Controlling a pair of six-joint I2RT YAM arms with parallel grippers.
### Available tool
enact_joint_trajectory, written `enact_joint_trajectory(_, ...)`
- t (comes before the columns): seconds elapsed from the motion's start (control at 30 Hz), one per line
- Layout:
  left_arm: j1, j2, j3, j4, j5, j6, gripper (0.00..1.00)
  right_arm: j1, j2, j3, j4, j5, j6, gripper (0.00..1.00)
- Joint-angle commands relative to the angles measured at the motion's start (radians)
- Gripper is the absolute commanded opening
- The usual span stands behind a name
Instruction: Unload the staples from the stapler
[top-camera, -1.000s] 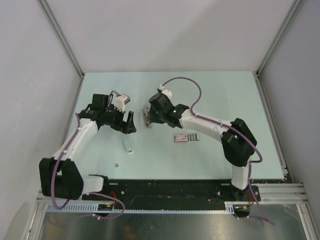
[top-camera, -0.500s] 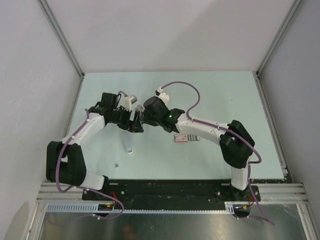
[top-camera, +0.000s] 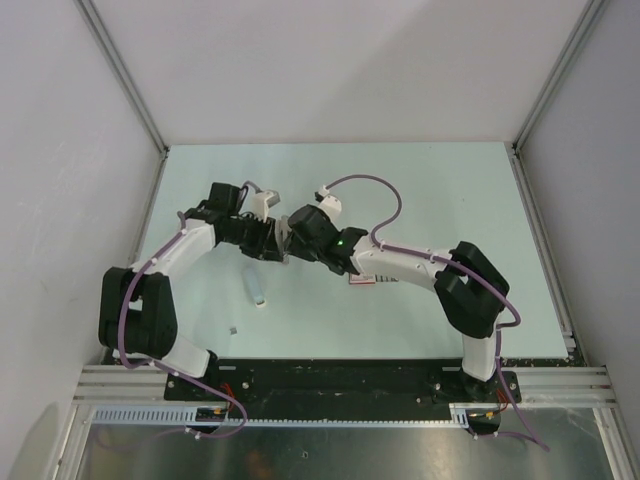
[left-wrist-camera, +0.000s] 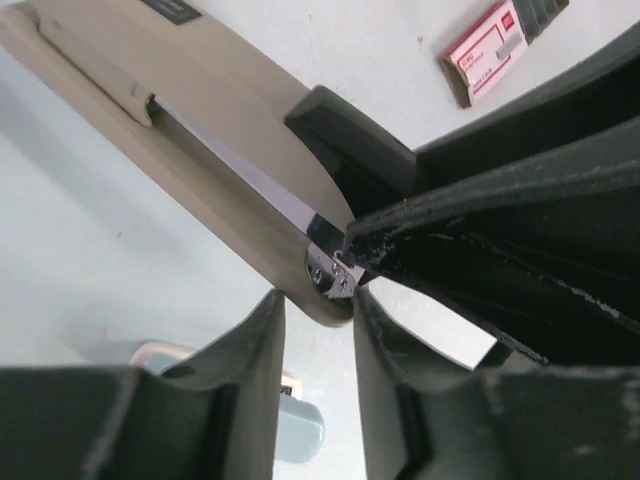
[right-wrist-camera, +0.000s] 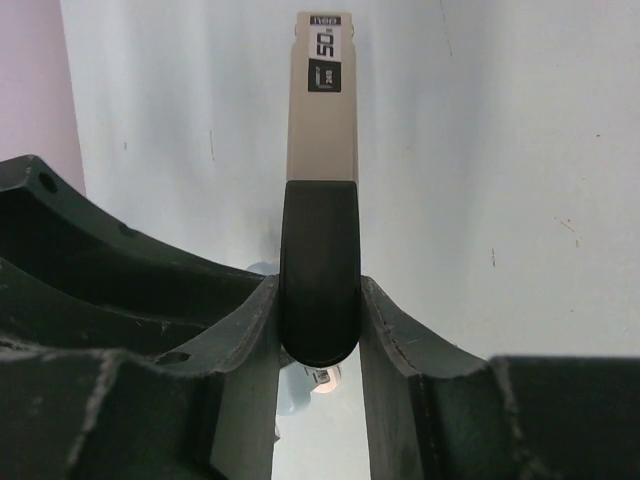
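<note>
Top external view: both arms stretch over the pale green table (top-camera: 430, 190) and meet at the stapler (top-camera: 283, 240), with the left gripper (left-wrist-camera: 318, 297) on one side of it and the right gripper (right-wrist-camera: 320, 285) on the other.
Stapler: a beige body with a black end and a small dark label near the far beige tip.
Right gripper: its fingers are pressed against both sides of the stapler's black end, gripping it, and the beige body sticks out beyond the fingertips.
Left gripper: its fingers are only a narrow gap apart, with the tips right at the stapler's rounded beige end, where a speck of bright metal shows. Whether they pinch anything there, I cannot tell.
Staples (left-wrist-camera: 541, 10): a dark ribbed strip lies flat on the table, well off to the right arm's side of the stapler and cut by the picture edge.
Red-and-white box (left-wrist-camera: 488, 52): on the table on that same side of the stapler, just beside the strip.
Tiny loose staple bit (top-camera: 233, 328): on the table, well apart from the stapler, towards the left arm's base.
Pale blue piece (top-camera: 258, 288): a small oblong on the table near the stapler, on the side towards the arm bases.
</note>
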Motion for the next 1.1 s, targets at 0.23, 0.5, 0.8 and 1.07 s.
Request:
enact_joint_trajectory(0.23, 0.002, -0.022, 0.015, 0.056, 0.075, 0.07, 0.2, 0.015, -0.128, -0.084, 0.187, -0.012, 0.056, 0.0)
enact_joint_trajectory(0.5, 0.002, -0.025, 0.032, 0.057, 0.002, 0.101, 0.01, 0.017, -0.166, -0.12, 0.207, -0.034, 0.031, 0.0)
enact_joint_trajectory(0.8, 0.002, -0.024, 0.063, 0.064, -0.17, 0.201, 0.0, 0.018, -0.25, -0.194, 0.207, -0.053, -0.018, 0.0)
enact_joint_trajectory(1.07, -0.01, -0.059, 0.054, 0.137, -0.328, 0.316, 0.0, 0.022, -0.332, -0.312, 0.226, -0.105, -0.128, 0.0)
